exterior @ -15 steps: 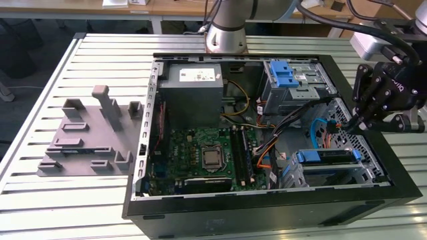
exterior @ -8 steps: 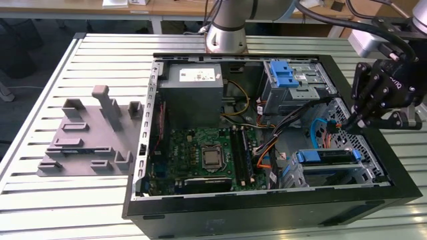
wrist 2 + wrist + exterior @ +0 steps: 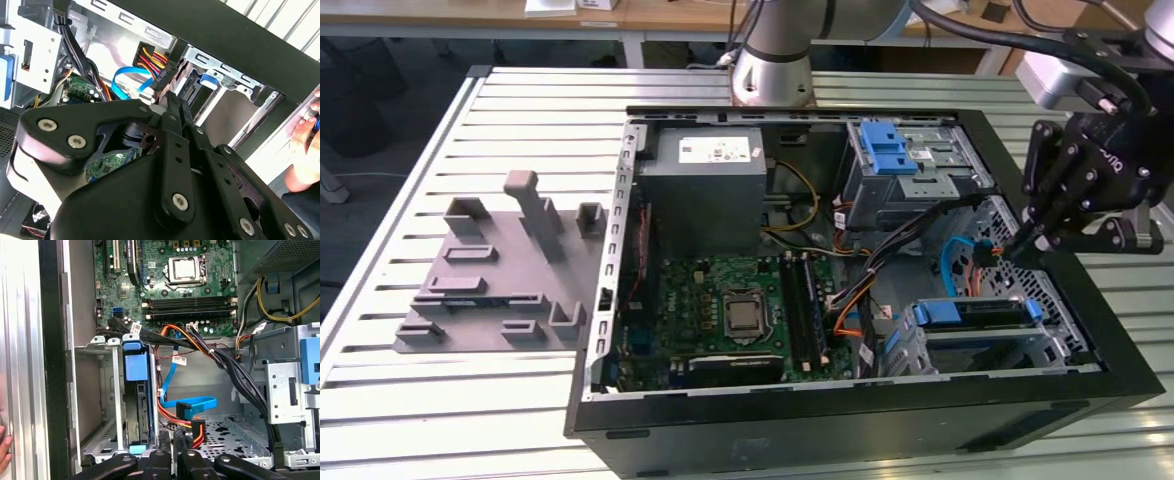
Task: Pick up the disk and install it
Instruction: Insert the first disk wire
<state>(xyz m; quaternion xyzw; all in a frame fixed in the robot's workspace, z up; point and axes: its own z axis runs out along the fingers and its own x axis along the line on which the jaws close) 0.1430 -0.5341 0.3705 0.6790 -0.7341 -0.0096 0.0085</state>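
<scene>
First wrist view shows the disk (image 3: pixel 136 412) seated edge-on in the drive cage (image 3: pixel 95 347) of the open computer case (image 3: pixel 854 410), its blue carrier bracket (image 3: pixel 136 367) facing out. The tool (image 3: pixel 171 439) hovers just beside it, pinched narrow on nothing. The disk is likely rigid, weighty and shock-sensitive; the bracket looks the safest hold.

Slatted metal table (image 3: pixel 440 410) w/ open black PC case (image 3: pixel 854 425) & grey fixture plate (image 3: pixel 487 300) at exterior view's left
</scene>
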